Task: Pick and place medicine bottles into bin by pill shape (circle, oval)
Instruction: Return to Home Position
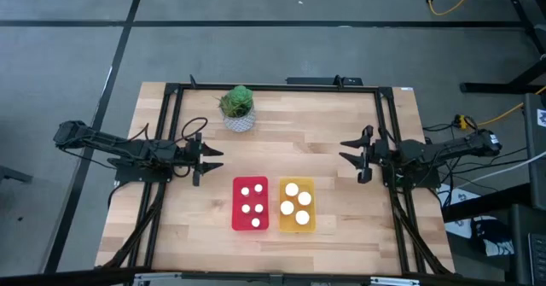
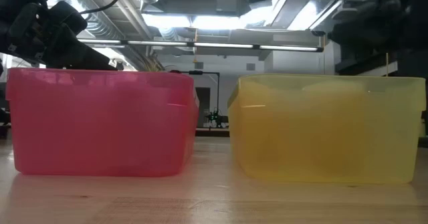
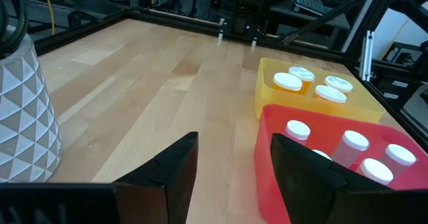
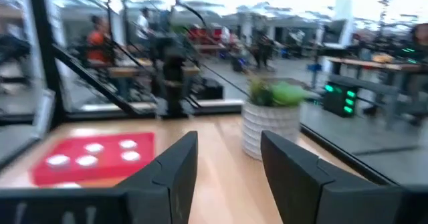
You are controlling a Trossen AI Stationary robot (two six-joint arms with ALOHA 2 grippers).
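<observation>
The medicine bottles show as round white caps standing upright in two bins near the table's front middle. Several small ones are in the red bin, and several larger ones are in the yellow bin. The left wrist view shows orange bodies under the caps in the yellow bin. My left gripper hovers open above the table, left of the red bin. My right gripper hovers open to the right of the yellow bin, holding nothing.
A potted green plant in a white patterned pot stands at the far left of the table. A black frame runs around the table's edges. Bare wood lies between the bins and the far edge.
</observation>
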